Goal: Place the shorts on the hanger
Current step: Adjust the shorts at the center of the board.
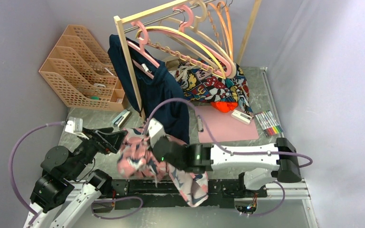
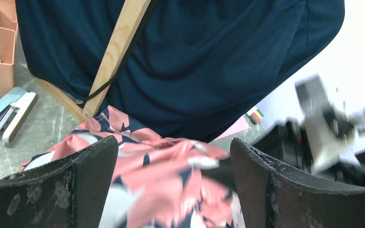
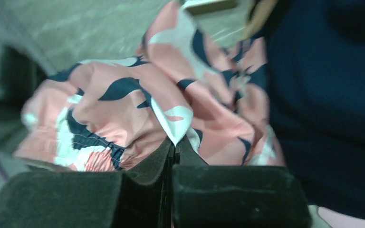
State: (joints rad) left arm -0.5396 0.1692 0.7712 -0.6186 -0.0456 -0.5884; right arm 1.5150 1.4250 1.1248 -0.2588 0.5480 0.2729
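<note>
Top view: the shorts (image 1: 140, 159) hang bunched just in front of the navy garment (image 1: 171, 95), between the left hand (image 1: 119, 140) and the right hand (image 1: 154, 146). The yellow hanger (image 1: 204, 46) hangs behind that garment. No writing is legible.

Left wrist: the left hand (image 2: 171, 190) gapes wide, with the shorts (image 2: 161, 171) between its fingers, below the garment (image 2: 195, 61).

Right wrist: the right hand (image 3: 173, 156) is clamped on a fold of the shorts (image 3: 123, 109), left of the garment (image 3: 328, 95).
</note>
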